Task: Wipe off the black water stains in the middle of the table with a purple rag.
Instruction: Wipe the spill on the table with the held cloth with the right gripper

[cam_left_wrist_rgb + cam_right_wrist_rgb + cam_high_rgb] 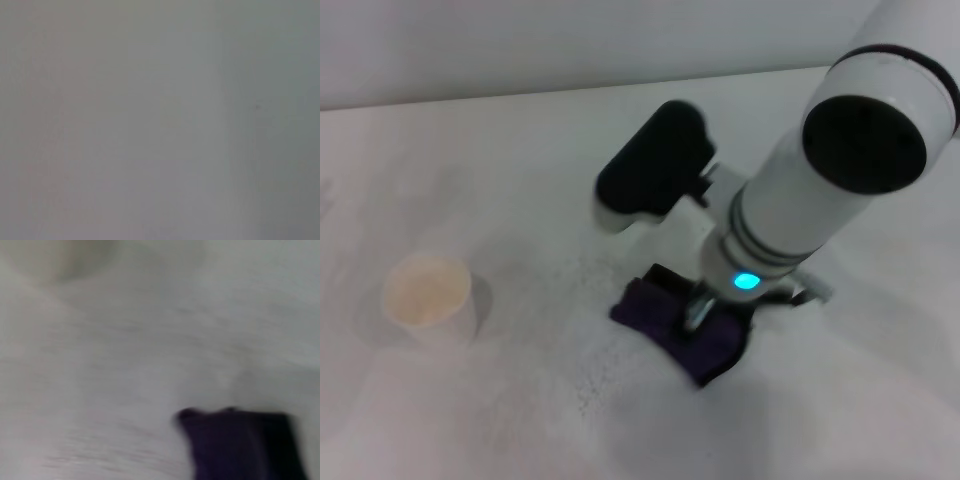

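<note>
1. The purple rag [685, 328] lies flat on the table [520, 170], near the middle and toward 4 o'clock of the head view.
2. The right gripper [698, 312] presses down on the rag from above; whether its fingers are spread or pinching cannot be told.
3. A white paper cup [430, 298] stands upright at 9 o'clock, well apart from the rag.
4. Faint grey speckles [585, 385] dot the table at the rag's 7 o'clock.
5. The right wrist view shows the rag [240, 445] against bare tabletop.
</note>
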Available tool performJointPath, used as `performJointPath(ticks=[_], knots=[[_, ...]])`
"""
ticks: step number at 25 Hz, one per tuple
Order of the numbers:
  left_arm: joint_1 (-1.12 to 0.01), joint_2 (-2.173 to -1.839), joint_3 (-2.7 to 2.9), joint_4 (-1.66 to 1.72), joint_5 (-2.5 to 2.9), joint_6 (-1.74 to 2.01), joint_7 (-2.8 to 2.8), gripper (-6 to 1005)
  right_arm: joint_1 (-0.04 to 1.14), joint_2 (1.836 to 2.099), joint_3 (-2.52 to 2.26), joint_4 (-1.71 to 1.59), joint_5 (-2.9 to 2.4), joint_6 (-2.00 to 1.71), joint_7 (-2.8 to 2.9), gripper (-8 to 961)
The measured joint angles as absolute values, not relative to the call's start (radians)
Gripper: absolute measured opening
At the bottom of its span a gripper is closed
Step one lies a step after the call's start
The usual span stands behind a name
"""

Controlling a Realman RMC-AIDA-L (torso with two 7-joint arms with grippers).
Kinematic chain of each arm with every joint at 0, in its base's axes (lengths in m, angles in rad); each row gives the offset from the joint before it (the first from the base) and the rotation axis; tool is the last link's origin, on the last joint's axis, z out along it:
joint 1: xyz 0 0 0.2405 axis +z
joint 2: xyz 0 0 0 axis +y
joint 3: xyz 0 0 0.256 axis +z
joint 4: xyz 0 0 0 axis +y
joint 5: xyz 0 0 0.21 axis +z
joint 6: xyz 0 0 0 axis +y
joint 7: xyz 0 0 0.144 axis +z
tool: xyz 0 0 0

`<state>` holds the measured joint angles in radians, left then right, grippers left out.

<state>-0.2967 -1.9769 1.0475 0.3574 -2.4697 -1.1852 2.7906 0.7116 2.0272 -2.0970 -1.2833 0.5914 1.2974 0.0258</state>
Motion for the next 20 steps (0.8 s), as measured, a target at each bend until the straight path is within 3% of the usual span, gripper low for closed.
performJointPath(ticks=[12, 20], knots=[[-0.292, -1.985, 1.048, 0.372, -2.467, -1.197, 2.791, 887, 0.8, 2.028, -2.276, -1.318, 0.861, 1.145, 0.03, 35], [-0.287, -1.985, 1.048, 0.373, -2.466, -1.191, 2.791, 888, 0.796, 2.024, -2.213, -1.273, 0.772, 1.171, 0.019, 38]])
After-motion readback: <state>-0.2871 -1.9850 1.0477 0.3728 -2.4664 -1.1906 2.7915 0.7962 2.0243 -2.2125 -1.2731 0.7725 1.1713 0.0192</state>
